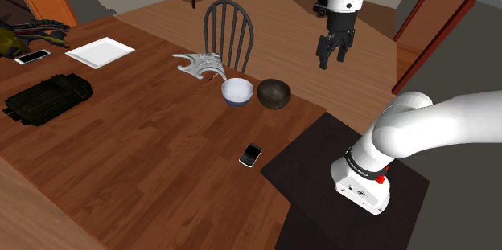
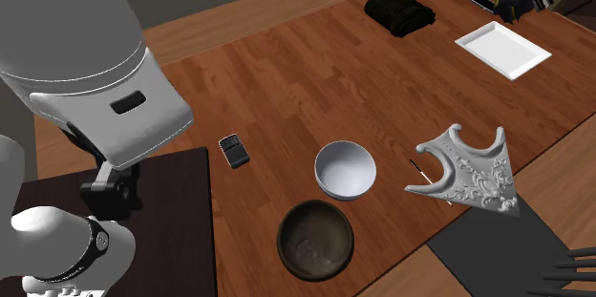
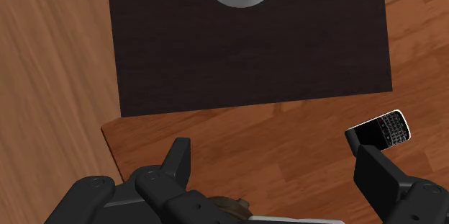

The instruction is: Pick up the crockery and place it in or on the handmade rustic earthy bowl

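In the shoulder view, the black gripper (image 1: 333,55) hangs in the air above the tabletop. Its fingers are spread apart with nothing between them. The white bowl (image 1: 237,92) sits upright on the wooden table in front of the chair (image 1: 229,31), and the dark brown bowl (image 1: 273,93) stands just beside it on the shoulder view's right. A black phone (image 1: 251,155) lies nearer to us, and an ornate silvery holder (image 1: 199,65) lies behind the white bowl.

In the second exterior view, we see the white bowl (image 2: 345,170) and the dark brown bowl (image 2: 315,239) close together but apart, both empty. The phone (image 2: 234,150) lies between them and the dark stand (image 2: 172,228).

In the wrist view, the gripper (image 3: 268,143) is wide open and holds nothing. The phone (image 3: 380,130) shows on the table by one fingertip, and the stand's (image 3: 245,50) dark top lies beyond.
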